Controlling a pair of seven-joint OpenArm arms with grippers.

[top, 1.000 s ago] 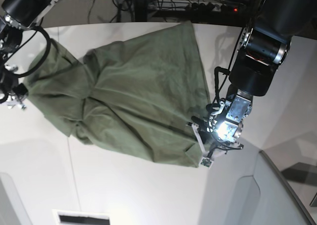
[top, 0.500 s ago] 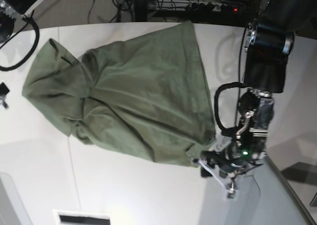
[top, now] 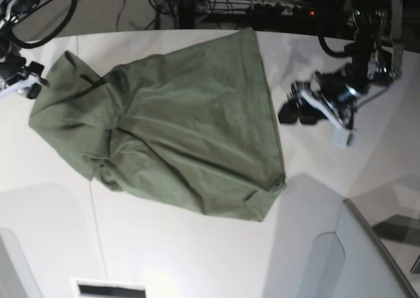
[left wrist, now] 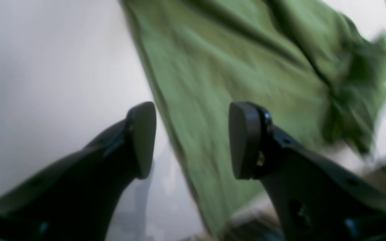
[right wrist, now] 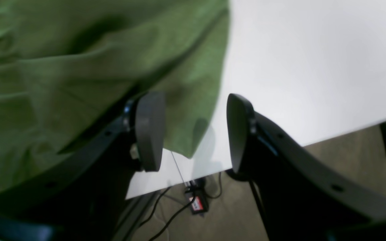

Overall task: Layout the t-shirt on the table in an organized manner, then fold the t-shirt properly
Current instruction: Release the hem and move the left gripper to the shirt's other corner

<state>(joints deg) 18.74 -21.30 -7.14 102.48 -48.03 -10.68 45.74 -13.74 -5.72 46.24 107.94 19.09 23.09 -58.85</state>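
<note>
The olive-green t-shirt [top: 177, 127] lies crumpled and slanted on the white table [top: 197, 252], bunched at its left side. My left gripper [top: 293, 113] hovers open to the right of the shirt's right edge, apart from it. In the left wrist view this gripper [left wrist: 193, 140] holds nothing, and the t-shirt [left wrist: 233, 67] lies below and beyond it. My right gripper [top: 27, 81] is at the shirt's far left end. In the right wrist view it [right wrist: 194, 130] stands open above the t-shirt's edge [right wrist: 186, 93] near the table's rim [right wrist: 313, 67], with nothing between its fingers.
A grey raised panel [top: 367, 258] fills the near right corner. Cables and a power strip [top: 275, 9] lie on the floor behind the table's curved far edge. A small box with cables [right wrist: 196, 201] lies on the floor below the rim. A vent [top: 108, 288] sits near the front.
My left gripper has opened, left the shirt's near right corner and swung up and away to the right. The corner now lies flat. My right gripper has come back in at the shirt's left end.
</note>
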